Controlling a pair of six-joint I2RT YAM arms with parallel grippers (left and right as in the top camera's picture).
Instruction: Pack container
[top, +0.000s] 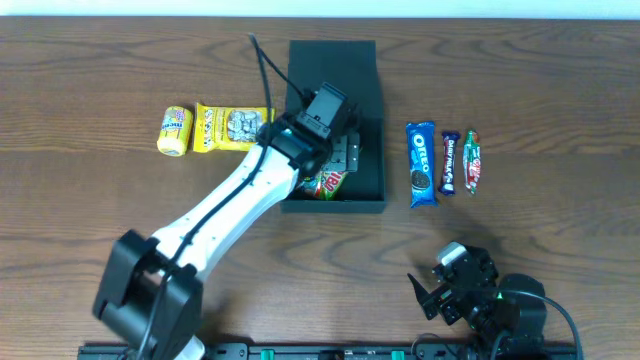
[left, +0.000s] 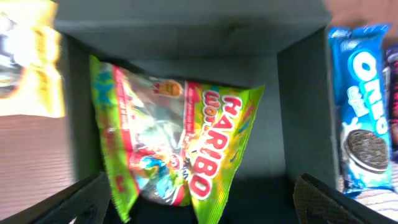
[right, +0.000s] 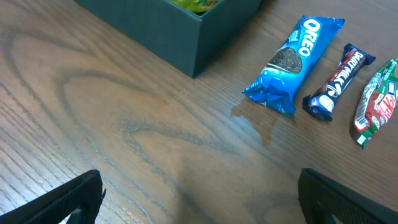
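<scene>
The dark teal-green container (top: 368, 120) stands at the table's middle with its flap lid open at the back. A green Haribo bag (top: 325, 183) lies inside it at the front, tilted against the wall in the left wrist view (left: 180, 143). My left gripper (top: 342, 158) hovers over the container's inside, open, with its fingers (left: 199, 205) wide apart on either side of the bag and not touching it. My right gripper (top: 432, 292) is open and empty low over the wood (right: 199, 199) at the front right, apart from the container's corner (right: 168, 31).
A blue Oreo packet (top: 421, 164), a dark chocolate bar (top: 449, 162) and a green-red bar (top: 471, 161) lie in a row right of the container. A yellow snack bag (top: 230, 127) and a small yellow can (top: 174, 131) lie left of it.
</scene>
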